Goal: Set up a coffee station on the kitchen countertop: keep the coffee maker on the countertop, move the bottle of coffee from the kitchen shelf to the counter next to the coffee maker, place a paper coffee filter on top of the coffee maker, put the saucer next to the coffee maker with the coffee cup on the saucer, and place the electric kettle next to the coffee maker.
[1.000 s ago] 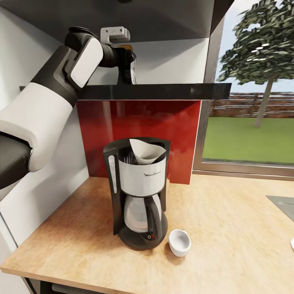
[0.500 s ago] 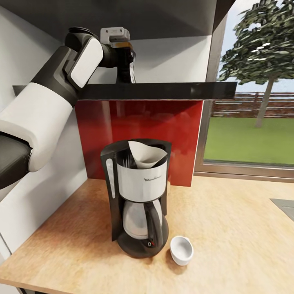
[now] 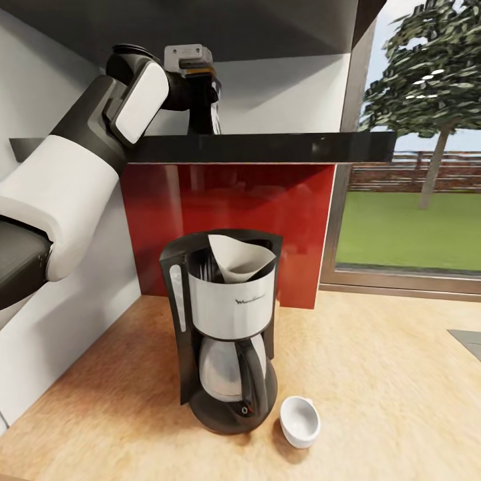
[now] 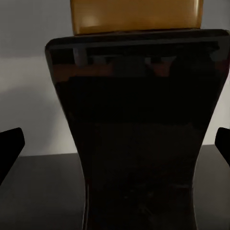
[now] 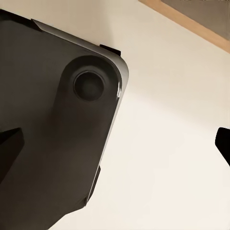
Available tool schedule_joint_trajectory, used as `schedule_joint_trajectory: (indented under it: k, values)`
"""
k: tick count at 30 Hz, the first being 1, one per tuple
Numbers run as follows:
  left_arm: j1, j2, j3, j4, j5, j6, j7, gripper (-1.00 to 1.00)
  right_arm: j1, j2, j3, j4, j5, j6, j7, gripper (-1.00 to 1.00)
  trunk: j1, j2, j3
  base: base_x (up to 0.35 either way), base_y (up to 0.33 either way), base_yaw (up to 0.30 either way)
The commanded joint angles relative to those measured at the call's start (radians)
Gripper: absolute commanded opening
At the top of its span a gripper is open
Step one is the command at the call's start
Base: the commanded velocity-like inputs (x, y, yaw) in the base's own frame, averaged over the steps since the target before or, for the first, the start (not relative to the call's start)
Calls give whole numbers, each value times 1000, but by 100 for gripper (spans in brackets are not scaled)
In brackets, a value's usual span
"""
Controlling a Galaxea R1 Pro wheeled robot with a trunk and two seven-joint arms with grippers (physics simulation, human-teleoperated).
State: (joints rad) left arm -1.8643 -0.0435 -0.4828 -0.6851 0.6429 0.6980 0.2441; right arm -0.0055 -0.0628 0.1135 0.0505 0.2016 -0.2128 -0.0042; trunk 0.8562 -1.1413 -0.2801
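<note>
The bottle of coffee (image 3: 204, 110), a dark jar with a golden-brown lid, stands on the kitchen shelf (image 3: 280, 147). My left gripper (image 3: 202, 100) is open at it. In the left wrist view the bottle of coffee (image 4: 139, 143) stands between the left gripper's (image 4: 115, 143) two fingertips (image 4: 10, 146), which sit apart from its sides. Below the shelf, the coffee maker (image 3: 230, 314) stands on the kitchen countertop (image 3: 374, 381) with the paper coffee filter (image 3: 239, 257) in its top. The coffee cup (image 3: 299, 421) rests on the wood just right of its base. My right gripper (image 5: 115, 143) is open and holds nothing.
A red backsplash panel (image 3: 234, 200) stands behind the coffee maker, with a white wall (image 3: 60, 321) at the left. A large window (image 3: 414, 200) is at the right, and a sink corner (image 3: 469, 337) shows at the countertop's right edge. The right wrist view looks at a dark robot part (image 5: 52, 124) over pale floor.
The whole head picture has shifted as the camera moved closer to the counter. My left gripper stays at the bottle on the shelf, and nothing on the counter has moved.
</note>
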Motion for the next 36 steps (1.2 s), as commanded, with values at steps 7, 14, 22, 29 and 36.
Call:
schedule_joint_trajectory:
  k: [7, 14, 22, 29, 36]
  values:
    - [-1, 1, -3, -1, 11, 2, 9, 100, -1, 0, 8, 2, -1, -5, 0, 100, 0, -1, -1, 8, 0, 0]
    - [-1, 1, -3, -2, 11, 2, 9, 100, -1, 0, 8, 2, -1, -5, 0, 100, 0, -1, -1, 1, -41, 0]
    - [-1, 1, -3, -2, 11, 2, 9, 100, -1, 0, 8, 2, -1, -5, 0, 100, 0, -1, -1, 0, -14, 0]
    - [-1, 1, -3, -1, 11, 2, 9, 100, -1, 0, 8, 2, -1, -5, 0, 100, 0, -1, -1, 60, 5, 0]
    - [-1, 1, -3, -1, 11, 3, 9, 100, -1, 0, 8, 2, -1, -5, 0, 100, 0, -1, -1, 46, 7, 0]
